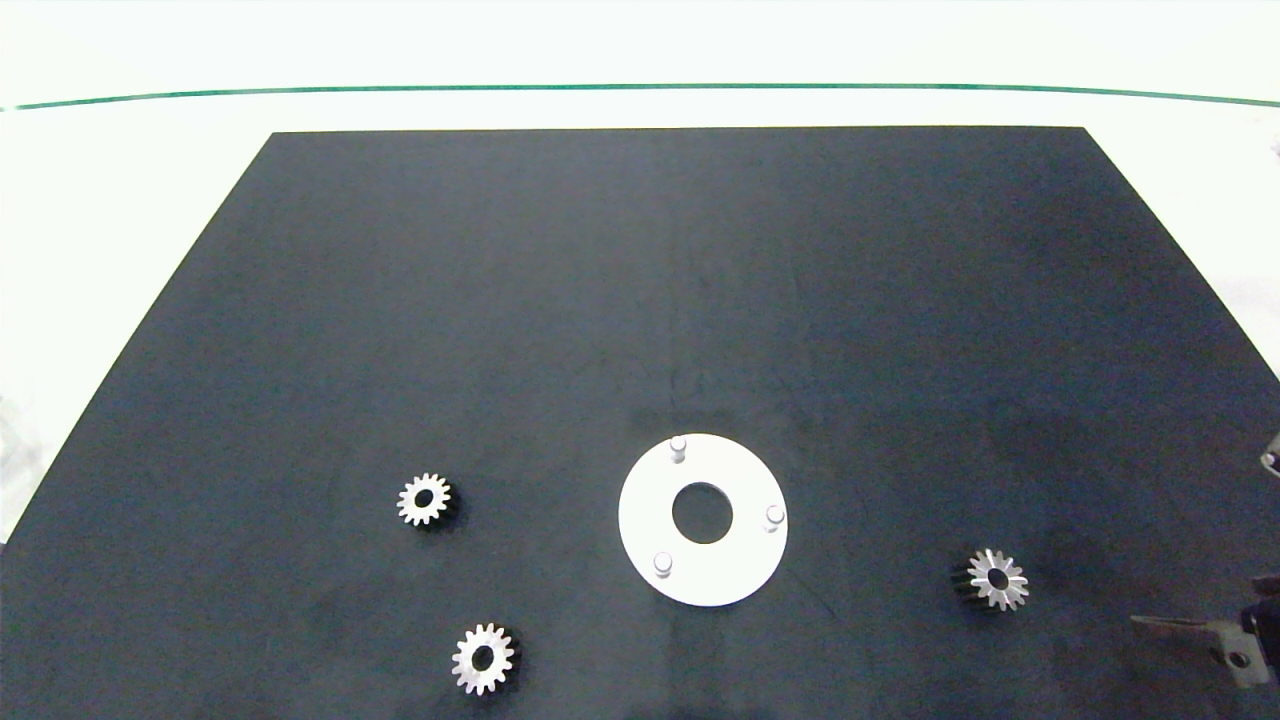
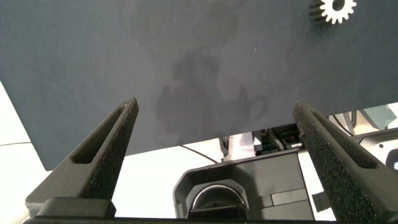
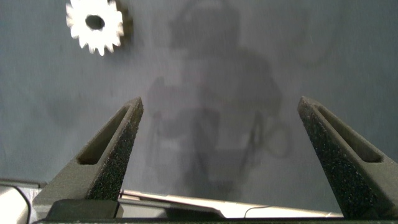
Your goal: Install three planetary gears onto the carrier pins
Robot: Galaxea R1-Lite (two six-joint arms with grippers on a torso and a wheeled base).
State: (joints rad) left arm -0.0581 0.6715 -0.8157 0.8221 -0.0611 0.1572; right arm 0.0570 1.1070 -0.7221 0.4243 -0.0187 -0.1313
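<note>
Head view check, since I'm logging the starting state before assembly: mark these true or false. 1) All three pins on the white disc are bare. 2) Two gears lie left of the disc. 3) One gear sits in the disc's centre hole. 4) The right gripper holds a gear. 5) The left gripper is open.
1) True: the pins on the white disc carry nothing.
2) True: one gear and another nearer the front.
3) False: the hole is empty; the third gear lies on the black mat, right of the disc.
4) False: the right gripper is open and empty.
5) True: the left gripper is open.
</note>
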